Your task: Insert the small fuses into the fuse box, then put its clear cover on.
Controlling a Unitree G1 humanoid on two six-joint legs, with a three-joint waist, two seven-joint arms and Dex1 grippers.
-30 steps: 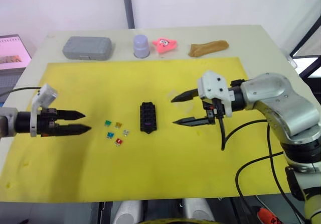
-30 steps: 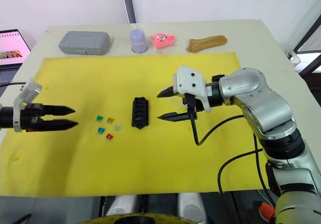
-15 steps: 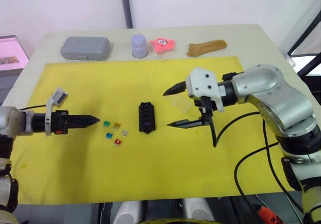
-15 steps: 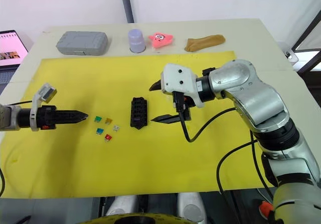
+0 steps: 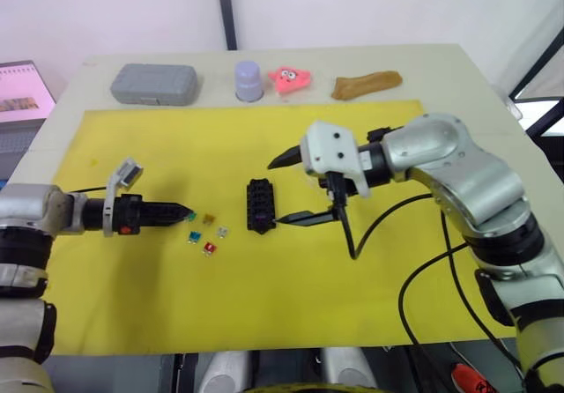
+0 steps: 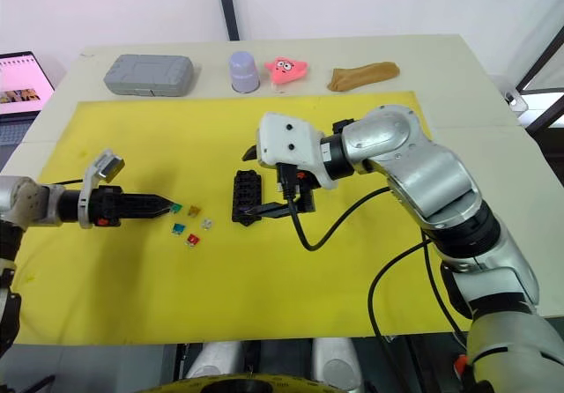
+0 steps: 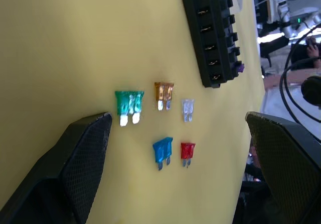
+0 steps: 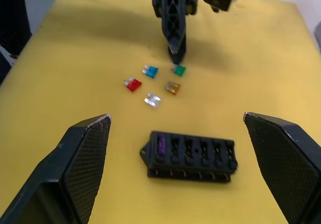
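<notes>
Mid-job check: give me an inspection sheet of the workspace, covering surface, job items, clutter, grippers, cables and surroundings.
Surface: yellow mat on a pale table.
Job's things: fuse box mid-mat, a purple fuse seated in an end slot. Loose beside it: green fuse, orange fuse, pale grey fuse, blue fuse, red fuse. Clear cover: not made out.
Clutter: grey case, lilac cup, pink toy, brown lump along the far edge.
Grippers: left gripper open, tips at the green fuse; right gripper open, straddling the fuse box.
Cables: black cable hangs from the right arm.
Surroundings: laptop screen at the left.
</notes>
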